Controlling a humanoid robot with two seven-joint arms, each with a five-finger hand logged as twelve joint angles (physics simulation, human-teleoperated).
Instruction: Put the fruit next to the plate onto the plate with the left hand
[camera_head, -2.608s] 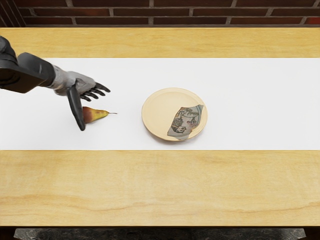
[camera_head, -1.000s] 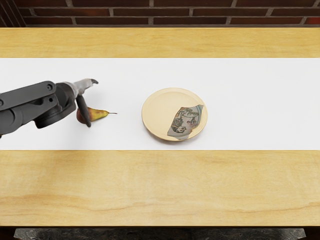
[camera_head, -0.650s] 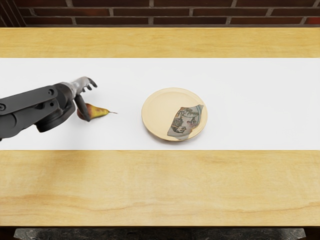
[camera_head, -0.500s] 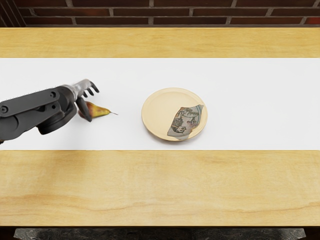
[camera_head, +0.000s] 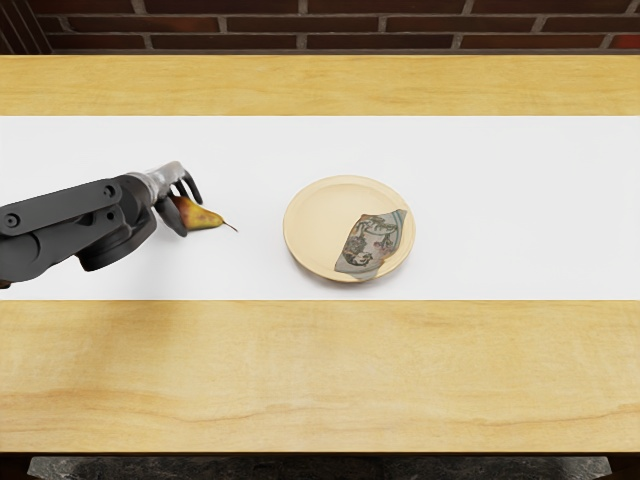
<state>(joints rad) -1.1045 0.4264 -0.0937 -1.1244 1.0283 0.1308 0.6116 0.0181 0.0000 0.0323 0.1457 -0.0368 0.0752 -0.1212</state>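
Fingers (camera_head: 186, 184) of the left hand (camera_head: 168, 192) clasp the pear (camera_head: 203, 217) — plate (camera_head: 318, 222) nearby.

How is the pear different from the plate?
The pear is small, pointed and yellow-red; the plate is big, round and pale tan. The left hand grips the pear; nothing grips the plate. Both are over the white runner.

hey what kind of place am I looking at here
Probably a simulated dining-room setup: a wooden table with a white runner, a plate beside the pear in the left hand, and a brick wall behind.
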